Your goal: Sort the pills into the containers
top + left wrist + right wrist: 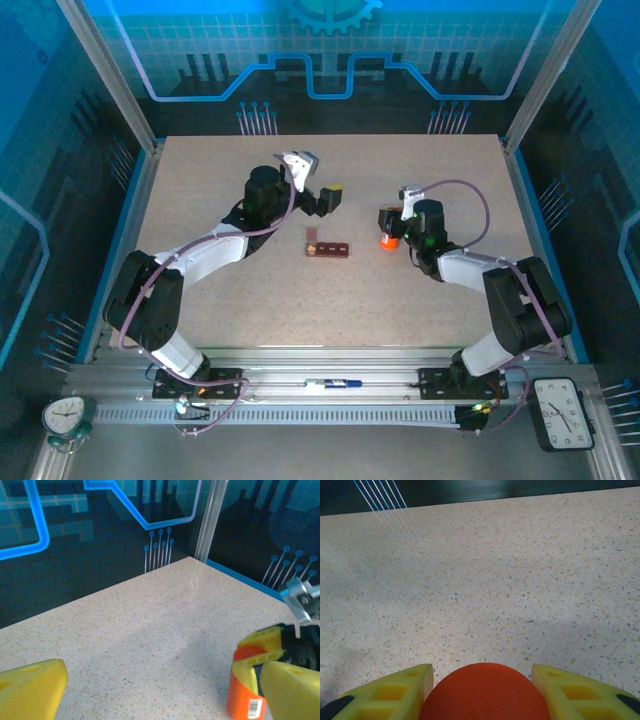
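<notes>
The containers, a short dark red-brown bar of compartments, lie flat at the table's middle. To their right an orange pill bottle stands upright. My right gripper is shut on it from the side. In the right wrist view the bottle's round top sits between the yellow fingers. My left gripper hovers behind the bar, open wide, with nothing between its yellow fingertips. Its camera sees the bottle held in the other gripper's fingers. No loose pills show.
The speckled table is bounded by blue-edged walls and metal posts at the far corners. Bare tabletop stretches beyond the bottle. A small pale flap sticks up at the bar's left end.
</notes>
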Robot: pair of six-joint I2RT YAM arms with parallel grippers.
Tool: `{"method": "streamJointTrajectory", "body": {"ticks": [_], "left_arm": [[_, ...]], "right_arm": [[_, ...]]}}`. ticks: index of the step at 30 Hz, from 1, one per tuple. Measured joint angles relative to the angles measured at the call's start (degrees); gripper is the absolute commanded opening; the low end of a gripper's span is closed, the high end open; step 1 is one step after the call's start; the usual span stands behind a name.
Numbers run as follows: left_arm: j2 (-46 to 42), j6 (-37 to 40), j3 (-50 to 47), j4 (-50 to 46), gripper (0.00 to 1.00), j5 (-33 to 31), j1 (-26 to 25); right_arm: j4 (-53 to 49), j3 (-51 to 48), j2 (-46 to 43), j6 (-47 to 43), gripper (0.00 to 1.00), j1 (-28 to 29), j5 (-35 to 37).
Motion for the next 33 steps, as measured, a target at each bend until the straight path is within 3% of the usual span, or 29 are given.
{"method": "streamJointTrajectory", "body": {"ticks": [3, 11, 22, 28, 33], "left_arm": [[-0.8, 0.0, -0.4, 0.4, 0.99, -1.0, 0.0], [-1.9, -0.1, -1.0, 0.7, 0.99, -2.6, 0.0], [-3.0, -1.6, -2.1, 1.3, 0.99, -4.4, 0.0], [-3.5, -1.4, -2.4, 1.7, 0.99, -7.3, 0.0], [-3.5, -2.4, -2.0, -0.9, 0.99, -9.5, 1.8]], "right_arm": [[1.8, -1.4, 0.0, 0.0, 0.28, 0.8, 1.4], [6.7, -4.5, -0.1, 0.1, 0.57, 2.3, 3.9], [5.5, -6.3, -4.7, 0.0, 0.73, 3.0, 4.5], [-3.2, -2.9, -11.8, 0.0, 0.75, 3.0, 2.3], [-18.8, 12.9, -13.0, -0.2, 0.75, 4.6, -5.2]]}}
